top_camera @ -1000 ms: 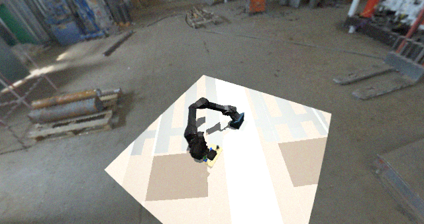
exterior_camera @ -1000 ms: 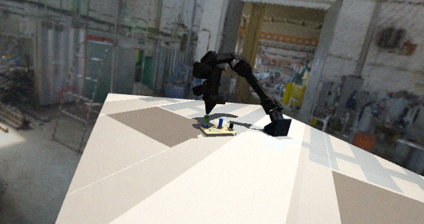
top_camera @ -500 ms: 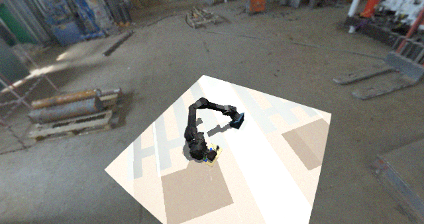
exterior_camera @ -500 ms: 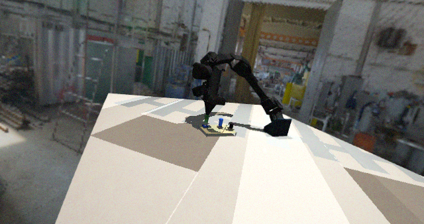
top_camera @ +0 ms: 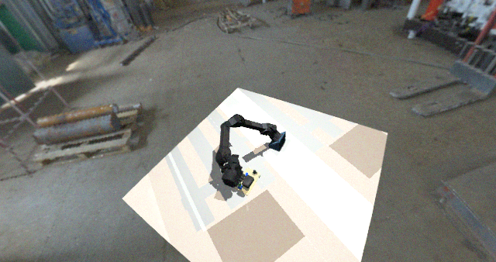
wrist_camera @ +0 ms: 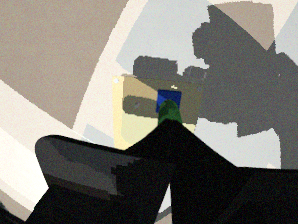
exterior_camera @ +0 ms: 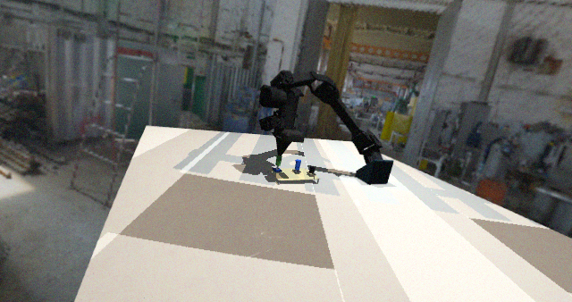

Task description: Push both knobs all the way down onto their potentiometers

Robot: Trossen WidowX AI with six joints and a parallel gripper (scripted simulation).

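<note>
- Worktop: carries the arm and the board; its surface is patched in cream, pale grey and brown.
- Arm: black, arched from its dark base to a point over the board.
- Claw: clenched, empty, pointing down at the green knob (contact cannot be determined; the top view largely hides the fingers).
- Circuit board: yellow, raised on short legs, well apart from the base.
- Blue knob: upright on the board, between the green knob and the black part.
- Green knob: upright below the fingertips, above a blue potentiometer near the board's edge (seating depth is not discernible).
- Black part: stands on the board beyond the blue knob.
</note>
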